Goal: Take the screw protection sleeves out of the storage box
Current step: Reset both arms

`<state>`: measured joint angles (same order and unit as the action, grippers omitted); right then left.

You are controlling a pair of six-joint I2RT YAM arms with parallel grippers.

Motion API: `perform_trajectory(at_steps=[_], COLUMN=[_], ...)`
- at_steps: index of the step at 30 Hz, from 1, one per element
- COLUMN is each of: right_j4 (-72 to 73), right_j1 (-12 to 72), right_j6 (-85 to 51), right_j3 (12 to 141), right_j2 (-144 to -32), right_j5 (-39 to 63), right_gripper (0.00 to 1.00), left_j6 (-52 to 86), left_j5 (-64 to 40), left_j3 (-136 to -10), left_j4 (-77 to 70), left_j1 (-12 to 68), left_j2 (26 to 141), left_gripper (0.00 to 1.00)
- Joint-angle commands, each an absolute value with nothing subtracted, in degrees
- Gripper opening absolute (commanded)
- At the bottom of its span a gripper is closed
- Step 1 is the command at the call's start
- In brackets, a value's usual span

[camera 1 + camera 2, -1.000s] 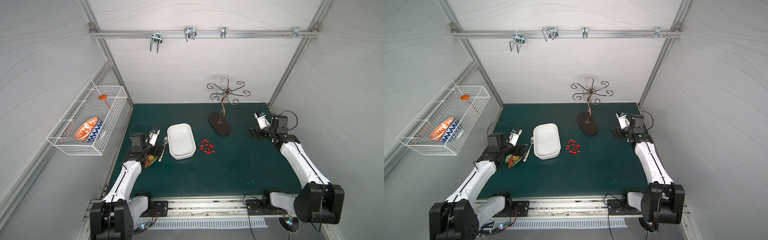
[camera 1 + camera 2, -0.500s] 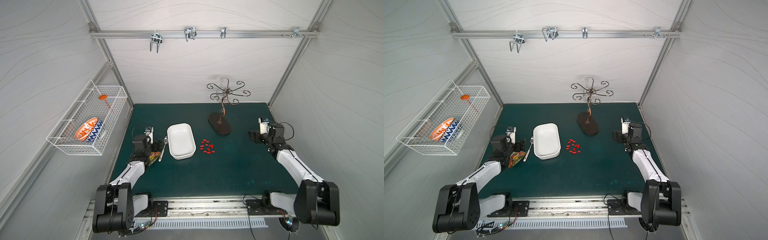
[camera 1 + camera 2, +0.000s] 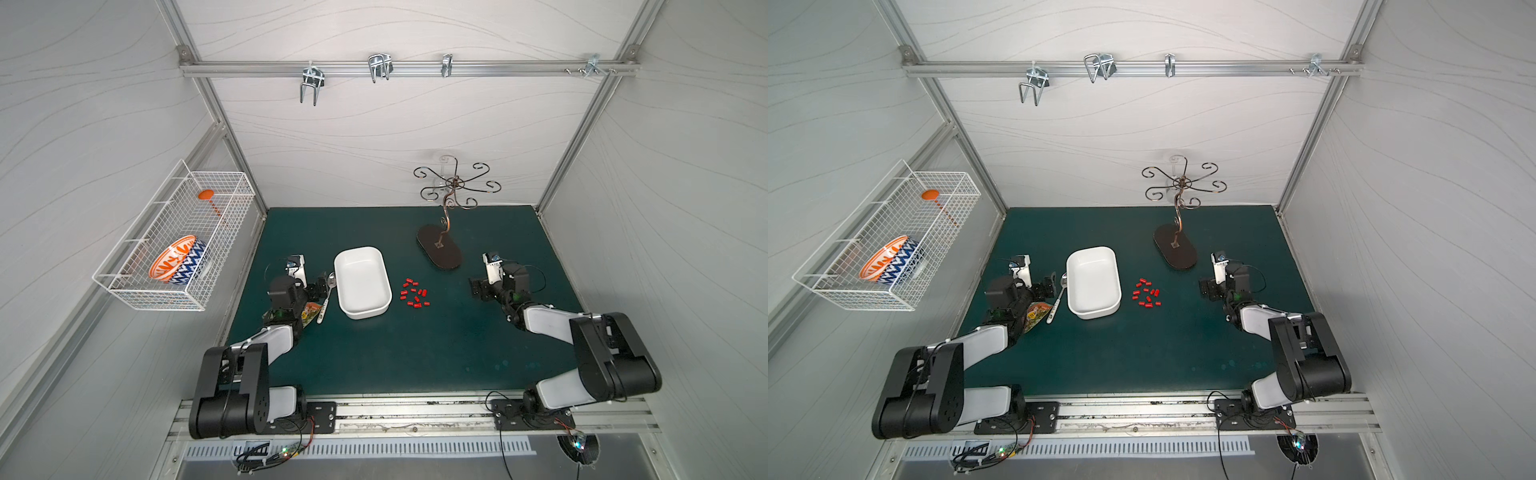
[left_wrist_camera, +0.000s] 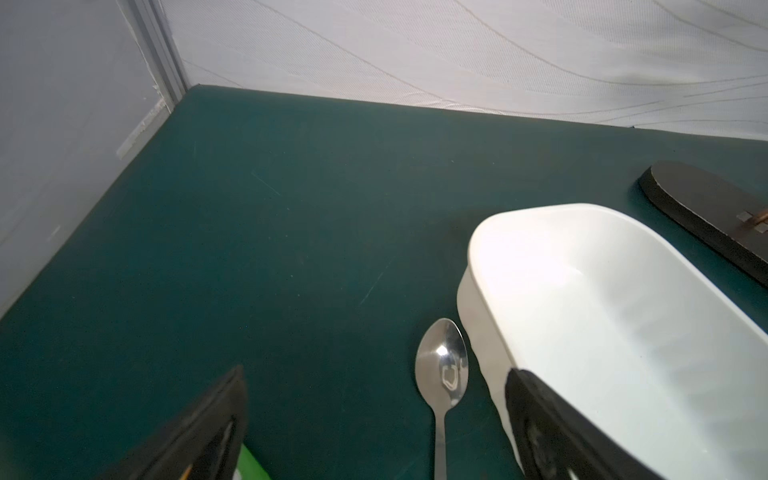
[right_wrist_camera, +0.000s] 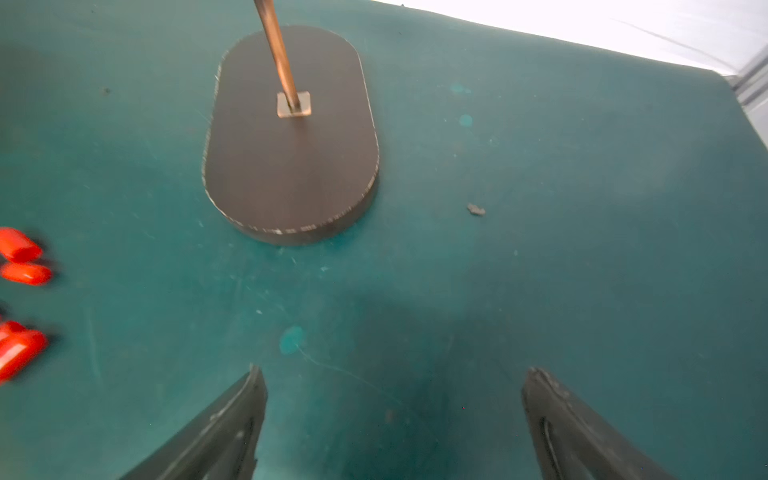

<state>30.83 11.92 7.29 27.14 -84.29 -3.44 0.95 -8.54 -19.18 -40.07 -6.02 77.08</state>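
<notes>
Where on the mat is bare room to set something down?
Bare: the dark green mat in front of the shallow white plastic tray, and the far corner behind it. Crowded: around the silver metal spoon and tiny red plastic caps.

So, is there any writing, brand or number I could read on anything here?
None can be read.
The colourful printed packet beside the metal spoon bears print, too small and blurred to read.
The shallow white plastic tray and the tiny red plastic caps show no markings.
</notes>
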Motion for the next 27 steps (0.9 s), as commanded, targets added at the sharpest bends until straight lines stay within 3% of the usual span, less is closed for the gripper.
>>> perform_trajectory(at_steps=[1,6,13,17,27], right_j4=[43.34,53.13,50.13,43.32,43.49], right_j1=[10.42,9.6,7.79,3.26,3.18], right_j6=[6.05,5.29,3.72,0.56,0.79], right_j3=[24.52,20.21,22.93,26.68,26.37], right_j2=[-85.2,-87.21,-89.8,-90.37,-90.01], right_j5=[-5.62,-5.04,-2.9,5.2,5.27], right_gripper=[0.99,0.99,0.99,0.99,0.99], left_j6=[2.15,2.49,1.73,0.54,0.49], left_j5=[-10.08,-9.62,-10.38,-7.03,-7.02], left_j3=[-17.45,-14.33,-22.85,-23.59,-23.55], left_j4=[-54.31,-69.71,-49.59,-48.5,-48.68], left_j1=[-6.42,-6.33,-6.19,-4.22,-4.22], left_j2=[80.93,90.62,88.81,88.68,88.69], left_gripper=[1.0,1.0,1.0,1.0,1.0])
